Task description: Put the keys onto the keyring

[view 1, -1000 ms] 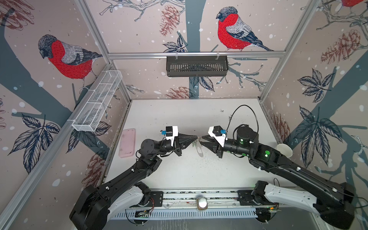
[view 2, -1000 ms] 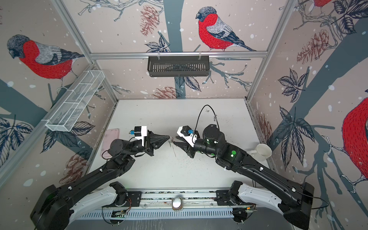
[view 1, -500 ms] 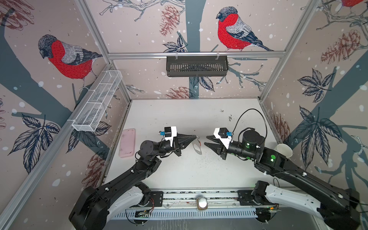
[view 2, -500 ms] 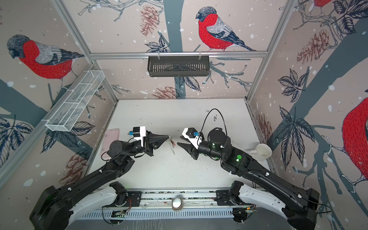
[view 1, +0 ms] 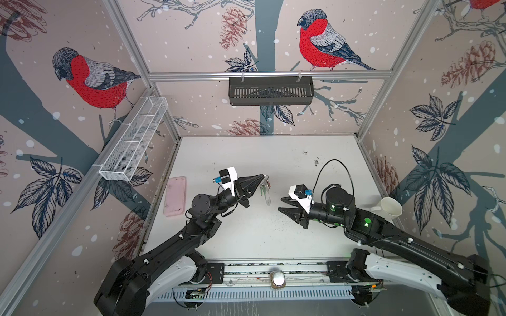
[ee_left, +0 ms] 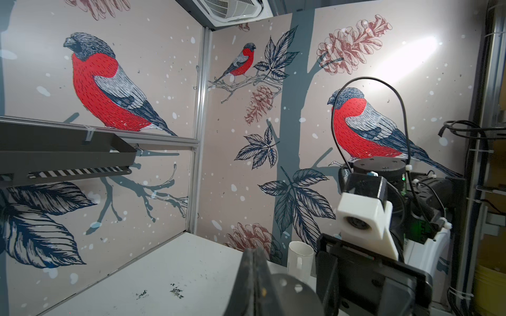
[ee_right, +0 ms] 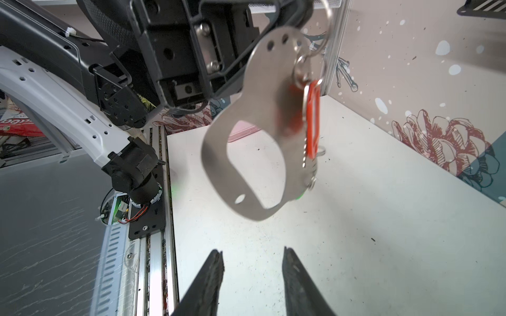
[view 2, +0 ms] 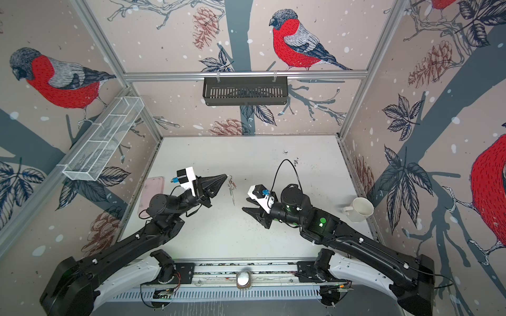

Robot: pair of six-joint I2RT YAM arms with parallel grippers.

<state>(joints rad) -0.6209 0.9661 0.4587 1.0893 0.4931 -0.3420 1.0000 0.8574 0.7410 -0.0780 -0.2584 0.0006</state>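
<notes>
Grey metal hangs in mid-air: the keyring (ee_right: 262, 90), a flat curved plate with an oval cutout and small edge holes, dangles below the shut tips of the left end effector (view 1: 261, 177), which clamp its upper end. It hangs clear of the white bench (view 1: 273, 240); the exact grip spot is partly hidden behind the fingers. In the right wrist view, small metal rings at the plate's edge carry a red-orange tag (ee_right: 312, 117) and a silver key (ee_right: 305, 156) beside it. The key lies against the side of the plate farther from the left arm. A green tag (view 1: 262, 188) shows only as a sliver among the hanging pieces, too small to tell how it is fastened.

The right end effector (view 1: 281, 204) faces the keyring from the opposite side, level with its lower end and apart from it. Its two fingers (ee_right: 216, 262) are spread and hold nothing, with bare bench showing between them. In both top views the two end effectors point at each other, with the keyring between them and nearer the left one.

A pink case (view 1: 175, 195) lies flat on the bench behind the left end effector, beside the left arm's wrist. A white mug (view 1: 390, 208) stands behind the right end effector, at the bench's edge past the right arm. Both are well apart from the keyring.
</notes>
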